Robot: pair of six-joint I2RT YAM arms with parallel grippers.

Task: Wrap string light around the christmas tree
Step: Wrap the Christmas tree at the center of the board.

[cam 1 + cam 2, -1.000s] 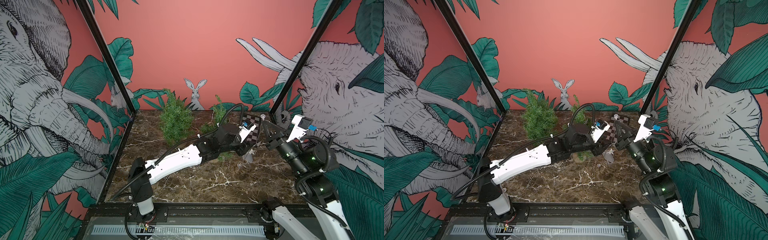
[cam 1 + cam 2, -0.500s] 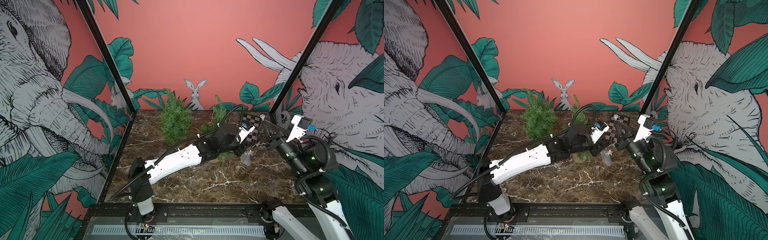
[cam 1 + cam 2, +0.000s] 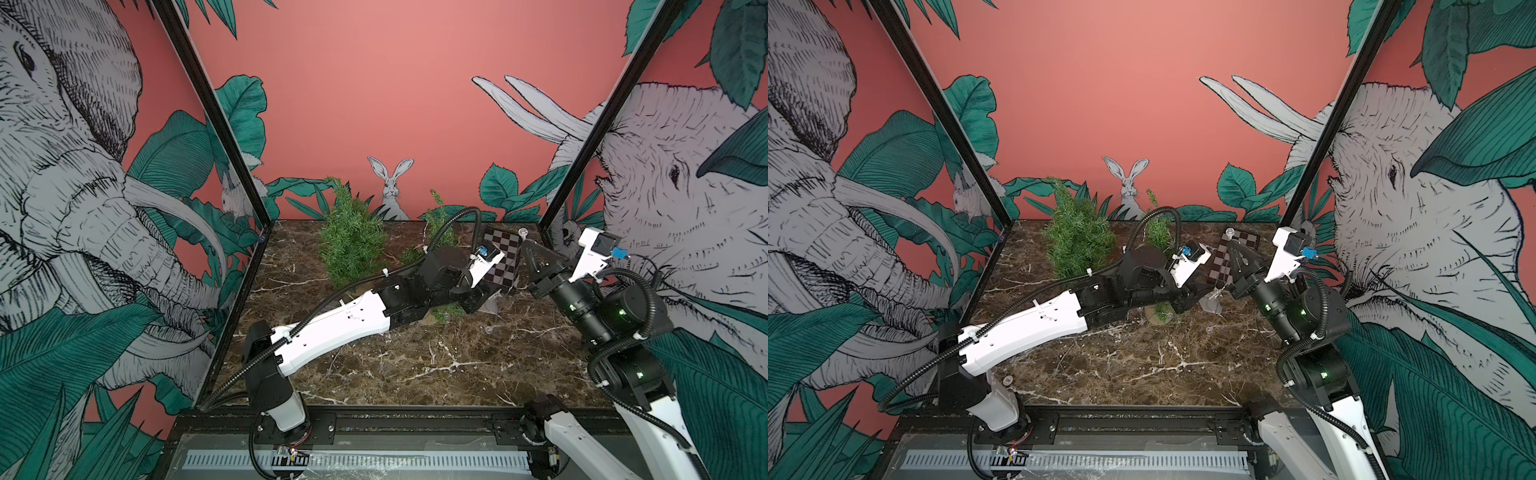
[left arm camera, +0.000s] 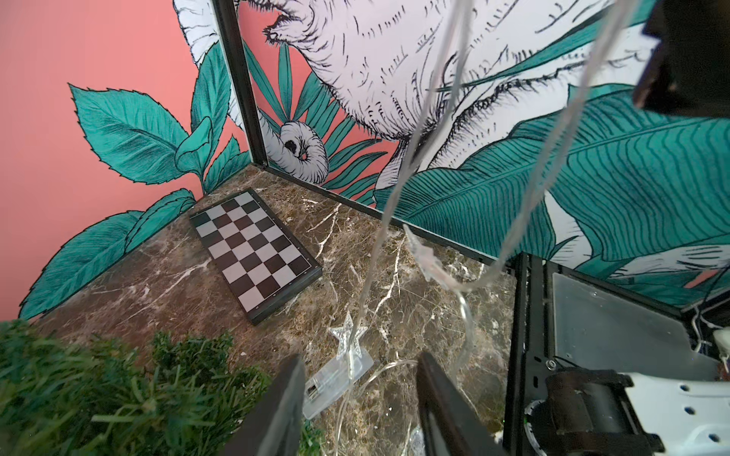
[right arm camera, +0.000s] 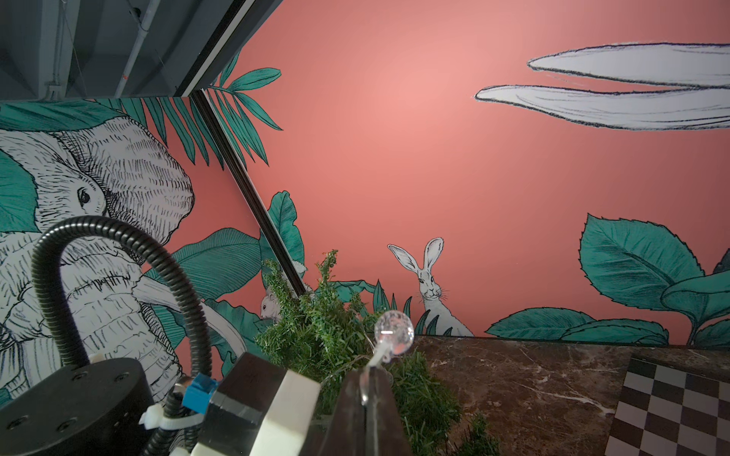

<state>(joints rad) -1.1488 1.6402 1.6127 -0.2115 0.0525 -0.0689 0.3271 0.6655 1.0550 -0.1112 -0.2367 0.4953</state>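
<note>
Fingers (image 5: pixel 355 398) of right gripper (image 5: pixel 365 395) pinch string light (image 5: pixel 393 331); left gripper (image 4: pixel 357 398) parted

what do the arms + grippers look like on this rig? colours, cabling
Both arms: white shell links with black joint housings. The left arm carries black corrugated conduit zip-tied along it; the right arm has the same conduit looped at the elbow and green status lights on its joints. Each wrist has a white camera mount with a blue connector. The left gripper and the right gripper have dark, flat, tapering fingers.

two trees (image 3: pixel 352 239) stand at the table's (image 3: pixel 395 365) back, chessboard (image 3: pixel 500 257) to their right.
</note>
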